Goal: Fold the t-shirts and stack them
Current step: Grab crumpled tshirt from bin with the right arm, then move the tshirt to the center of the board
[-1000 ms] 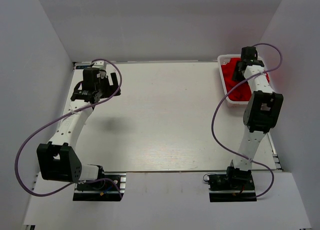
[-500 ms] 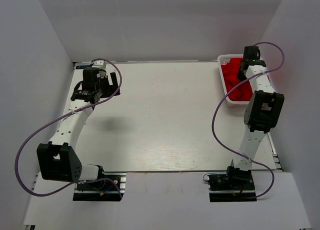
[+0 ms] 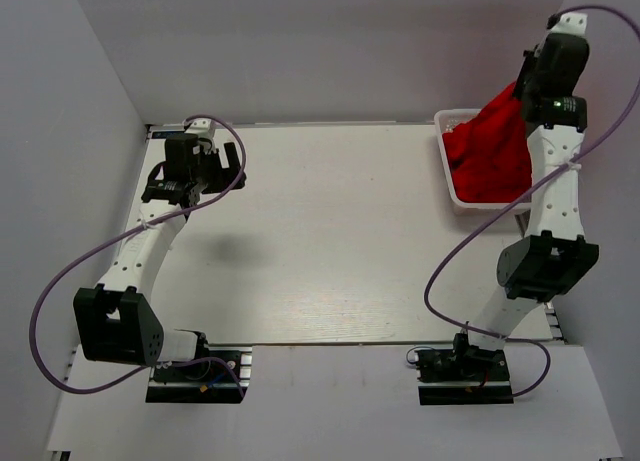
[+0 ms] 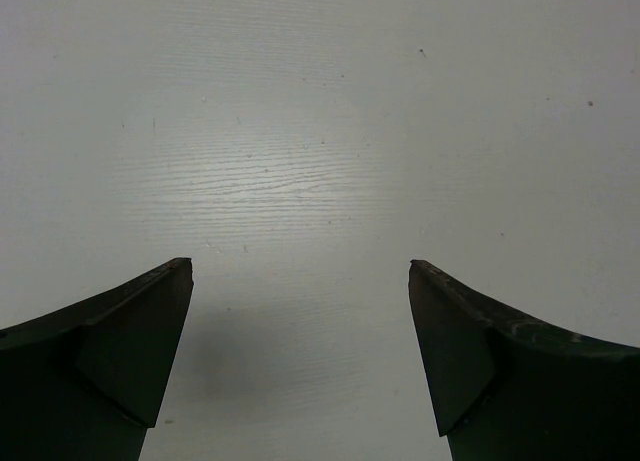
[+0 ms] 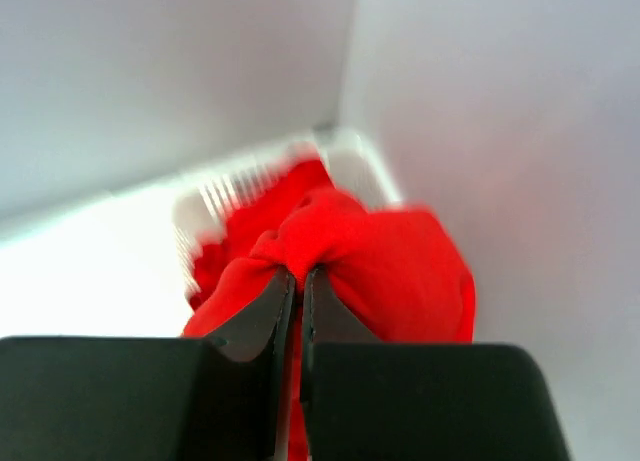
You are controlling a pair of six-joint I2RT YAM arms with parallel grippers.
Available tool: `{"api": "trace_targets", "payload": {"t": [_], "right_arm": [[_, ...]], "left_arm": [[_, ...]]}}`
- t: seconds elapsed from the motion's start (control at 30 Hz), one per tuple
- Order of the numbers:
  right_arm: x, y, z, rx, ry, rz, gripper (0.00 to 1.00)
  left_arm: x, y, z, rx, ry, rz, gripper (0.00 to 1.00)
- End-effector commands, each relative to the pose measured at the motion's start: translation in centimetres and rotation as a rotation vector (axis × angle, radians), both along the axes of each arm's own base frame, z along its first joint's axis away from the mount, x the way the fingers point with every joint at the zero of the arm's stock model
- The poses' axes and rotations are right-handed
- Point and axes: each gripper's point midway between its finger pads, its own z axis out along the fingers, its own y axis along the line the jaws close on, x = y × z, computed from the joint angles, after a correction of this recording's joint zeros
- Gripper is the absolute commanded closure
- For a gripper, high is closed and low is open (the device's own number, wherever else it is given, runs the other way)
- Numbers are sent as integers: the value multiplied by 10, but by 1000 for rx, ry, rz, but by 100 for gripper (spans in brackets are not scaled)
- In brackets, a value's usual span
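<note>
White counter (image 3: 320, 241), nothing folded yet: right gripper (image 5: 298, 273) clamps a t-shirt (image 3: 490, 141) above the far-right basket (image 3: 447, 181), probably the first; left gripper (image 4: 300, 266) spread.

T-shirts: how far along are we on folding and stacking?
Done: nothing; no folded shirt or stack shows on the table. In hand: the right tool is shut on one red t-shirt, held up above the white basket; the left tool hangs open over bare table. Left: lay it out, fold it, then the rest of the red cloth in the basket.

Two hands (image 4: 300, 266) (image 5: 298, 276), one basket (image 3: 446, 171)
</note>
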Motion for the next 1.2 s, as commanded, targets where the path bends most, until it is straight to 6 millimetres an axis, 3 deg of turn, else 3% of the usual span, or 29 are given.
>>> {"api": "trace_targets", "payload": {"t": [0.0,0.17,0.27,0.37,0.43,0.47,0.5,0.57,0.6,0.67,0.7,0.73,0.77,0.8,0.87,0.9,0.97,1.0,1.03,1.17], "right_arm": [[-9,21,114,-72,-288,127,100],[-29,55,205,-93,-535,285,100],[-52,98,249,-62,-685,483,100],[-75,139,278,-21,-794,695,100],[-89,177,273,65,-776,902,100],[-97,187,280,66,-809,963,100],[-110,211,271,144,-765,1113,100],[-117,228,266,171,-758,1215,100],[-114,239,254,206,-724,1261,100],[-127,256,240,276,-658,1372,100],[-129,278,217,339,-588,1446,100],[-133,285,204,355,-545,1491,100],[-147,291,201,342,-537,1525,100],[-144,305,174,398,-464,1538,100],[-127,312,111,419,-373,1463,100],[-139,325,101,425,-358,1473,100],[-131,330,25,469,-228,1376,100],[-132,334,8,482,-205,1361,100],[-134,334,-50,533,-86,1307,100],[-149,341,-146,604,131,1237,96]], "left_arm": [[2,-5,37,-26,-97,-34,0],[-1,-11,47,-46,-141,-62,0],[-1,-12,47,-51,-140,-71,0],[-3,-14,51,-64,-147,-75,0],[-3,-14,51,-64,-147,-75,0],[-5,-14,54,-64,-156,-75,0],[-5,-14,54,-64,-156,-75,0],[-9,-14,52,-72,-145,-71,0],[-10,-14,50,-71,-136,-70,0],[-13,-11,52,-71,-135,-53,0],[-17,-11,53,-80,-128,-47,0],[-18,-8,49,-70,-111,-32,0],[-21,-6,51,-71,-111,-12,0],[-22,-3,48,-71,-100,5,0],[-26,4,43,-77,-72,65,0],[-28,4,47,-79,-84,64,0],[-32,6,43,-80,-79,78,0],[-35,6,40,-80,-75,79,0],[-36,6,34,-85,-60,84,0],[-38,2,14,-86,9,70,0]]}}
